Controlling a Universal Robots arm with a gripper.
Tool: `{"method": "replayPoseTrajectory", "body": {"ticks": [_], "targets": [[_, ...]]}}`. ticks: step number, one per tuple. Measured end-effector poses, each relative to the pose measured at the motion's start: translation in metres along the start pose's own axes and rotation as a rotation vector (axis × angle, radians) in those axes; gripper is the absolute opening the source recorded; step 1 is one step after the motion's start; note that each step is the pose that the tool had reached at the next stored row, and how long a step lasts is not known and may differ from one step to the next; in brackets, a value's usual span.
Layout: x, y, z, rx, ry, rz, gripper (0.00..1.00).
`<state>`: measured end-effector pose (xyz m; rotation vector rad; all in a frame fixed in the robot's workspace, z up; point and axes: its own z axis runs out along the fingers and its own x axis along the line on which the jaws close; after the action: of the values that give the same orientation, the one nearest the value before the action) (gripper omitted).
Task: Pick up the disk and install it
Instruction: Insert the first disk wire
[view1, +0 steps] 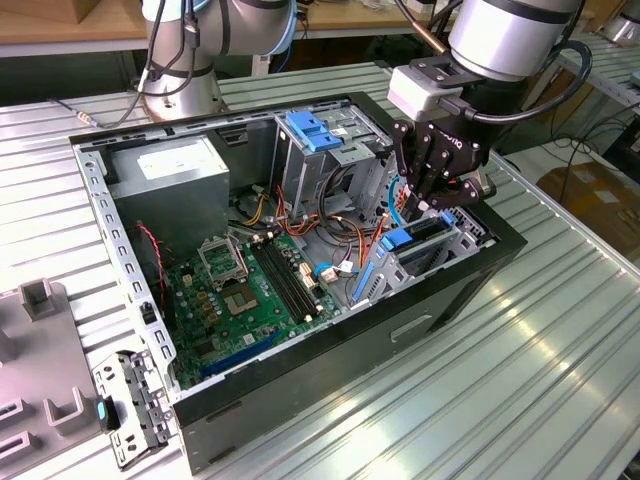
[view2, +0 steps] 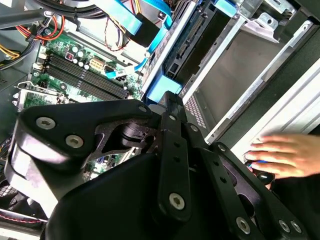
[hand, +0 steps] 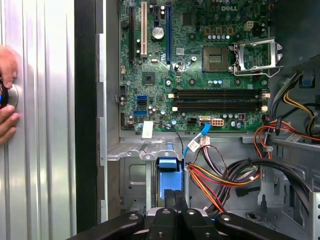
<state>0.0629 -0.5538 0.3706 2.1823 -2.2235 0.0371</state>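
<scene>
The tool (view1: 421, 203) is hanging over the drive cage (view1: 462, 232) at the exterior view's right end of the open computer case (view1: 300, 420), which is lying on the ribbed metal surface (view1: 520, 380). Its fingers (hand: 170, 200) are looking pressed together, with nothing visible between them, and their tips are sitting at the blue end of the disk (view1: 400, 240). I cannot tell whether they are touching that end or stopping just short of it. The disk is standing on edge, already partly inside the cage, with its dark body running down between the metal walls and its blue carrier facing the tool in both wrist views. The likeliest trouble is the disk jamming. If the carrier rails are sitting skewed in the cage guides, pressing on one end would be wedging it rather than seating it. The orange and black cables (hand: 220, 180) are bunching just beside the bay and could be getting caught against the disk's edge. A person's hand (hand: 6, 95) is resting on the surface beside the case, near enough that a sideways slip of the arm would be risking contact.
</scene>
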Motion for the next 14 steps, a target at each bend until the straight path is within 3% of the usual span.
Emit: {"method": "replayPoseTrajectory", "body": {"ticks": [10, 14], "targets": [[-0.0001, -0.0035, 0.0001, 0.0001, 0.0028, -0.003, 0.11], [-0.0001, -0.0043, 0.0000, 0.0017, 0.0029, -0.043, 0.11]]}}
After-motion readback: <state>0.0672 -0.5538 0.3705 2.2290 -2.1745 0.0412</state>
